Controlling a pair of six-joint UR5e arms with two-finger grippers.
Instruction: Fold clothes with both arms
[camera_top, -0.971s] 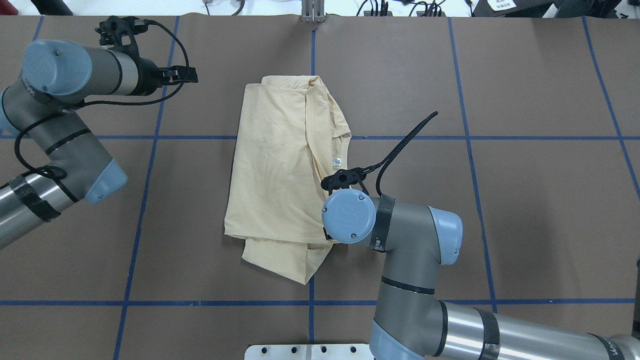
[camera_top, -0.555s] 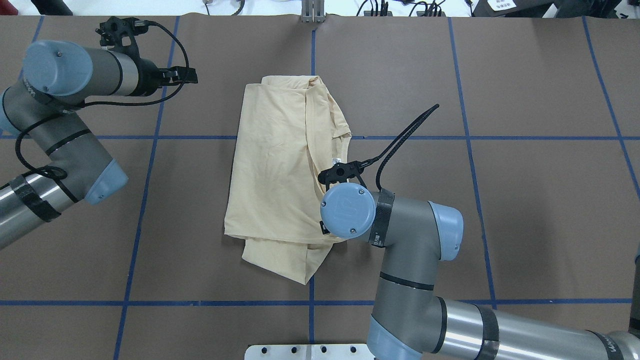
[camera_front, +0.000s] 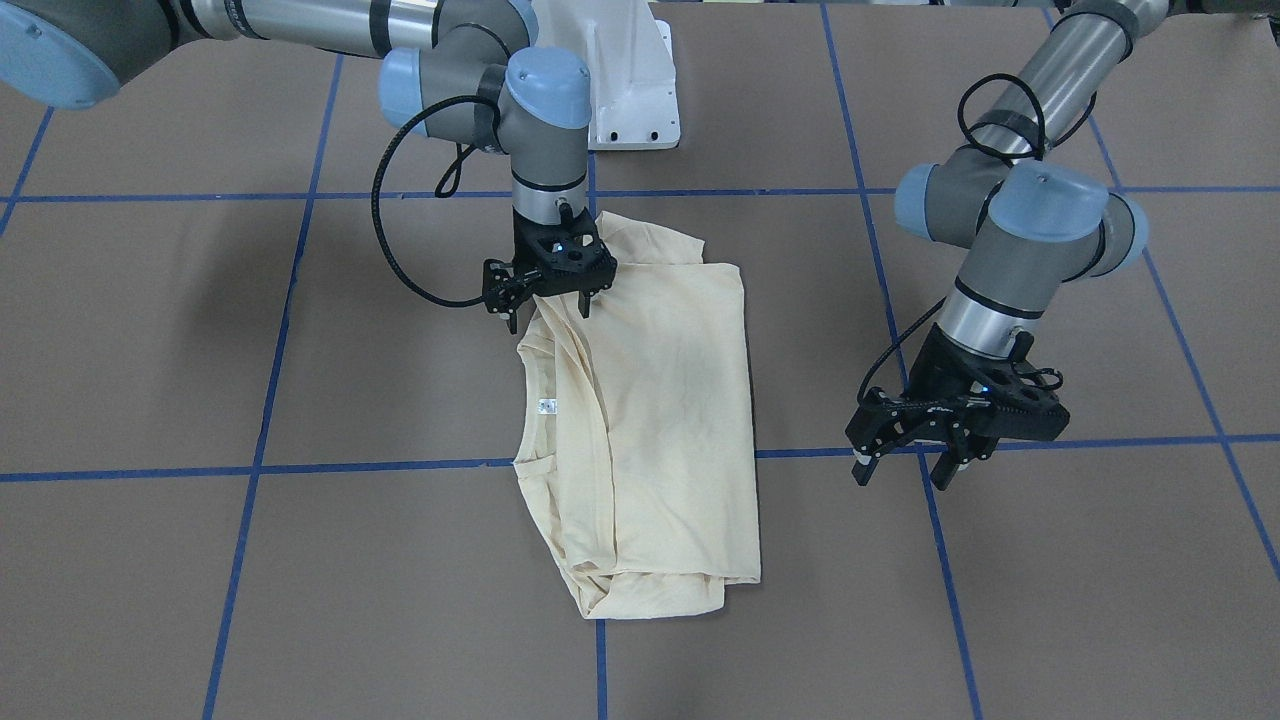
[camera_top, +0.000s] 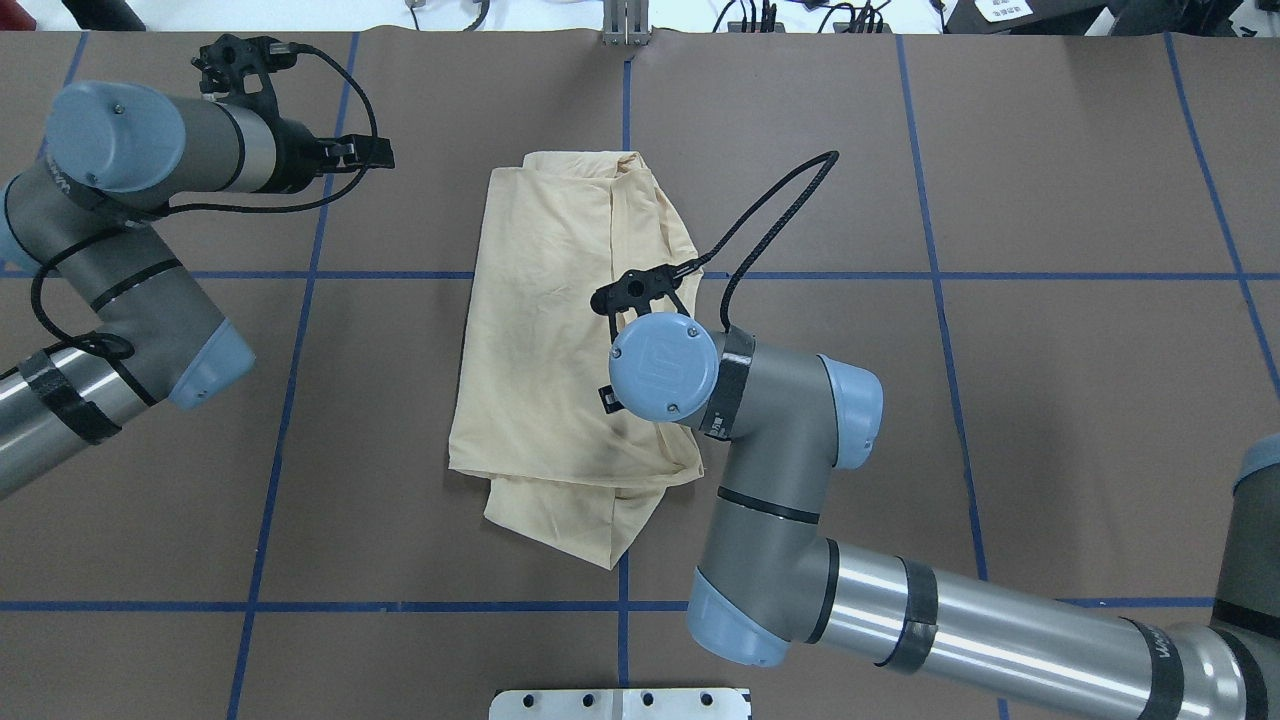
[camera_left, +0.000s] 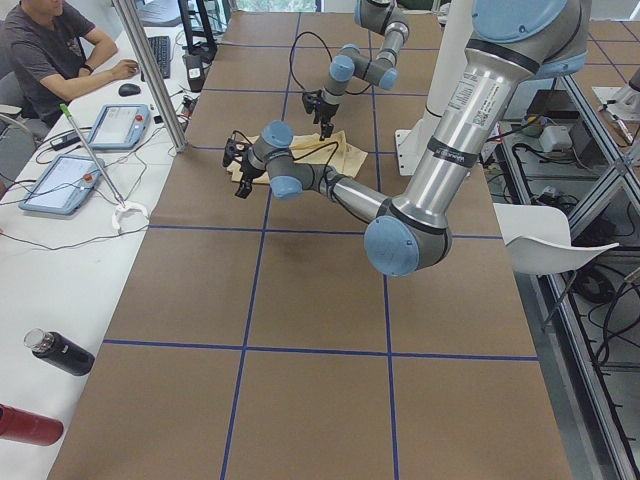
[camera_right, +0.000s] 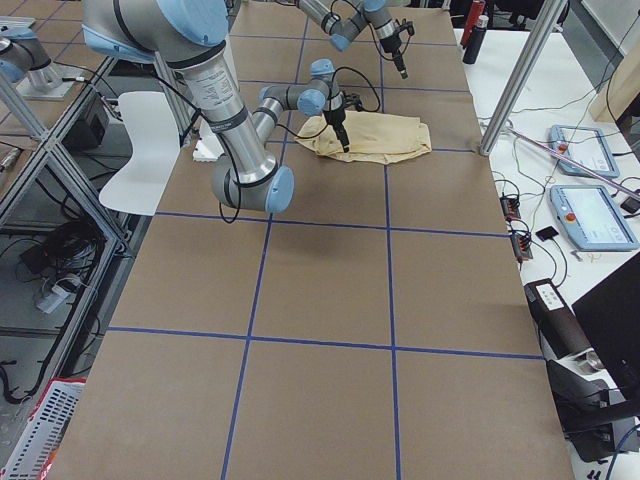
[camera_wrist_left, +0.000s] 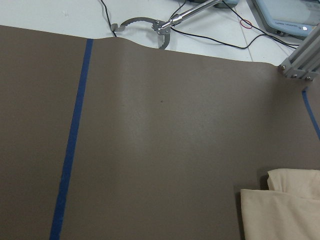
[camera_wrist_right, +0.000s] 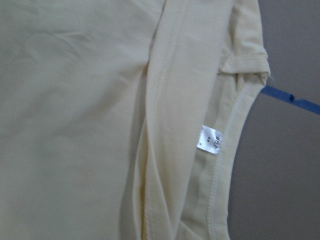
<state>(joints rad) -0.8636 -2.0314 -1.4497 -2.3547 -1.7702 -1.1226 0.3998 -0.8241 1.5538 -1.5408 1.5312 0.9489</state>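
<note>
A: Right arm (camera_top: 780, 420) delta vs a second ago?
B: Its wrist has moved off the T-shirt (camera_front: 660, 400) hem corner and up the neckline edge toward the neck label (camera_front: 546, 406). Right gripper (camera_front: 549, 313) hangs over that edge, fingers spread, nothing pinched.
A: Left?
B: Left gripper (camera_front: 899, 478) hasn't moved. It sits well off the T-shirt's opposite long edge, fingers spread.
A: Shirt?
B: Same spot, folded lengthwise, flat on the table (camera_front: 150, 350).
</note>
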